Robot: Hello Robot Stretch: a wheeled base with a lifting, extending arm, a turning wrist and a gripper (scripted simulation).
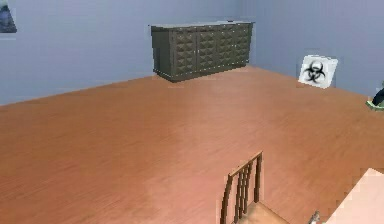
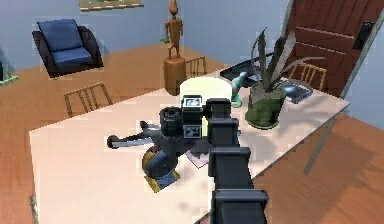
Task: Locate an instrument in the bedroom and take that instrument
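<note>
Tool (image 2: 120, 140) at pale table (image 2: 80, 165) with potted plant (image 2: 265, 98)

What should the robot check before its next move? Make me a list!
1. Gripper out at the table: ok.
2. Holding something: cannot tell; a dark and gold thing lies on the table by it.
3. That thing is an instrument: cannot tell.
4. Plant stands upright on the table: ok.
5. Floor ahead bare up to the dresser: ok.
</note>
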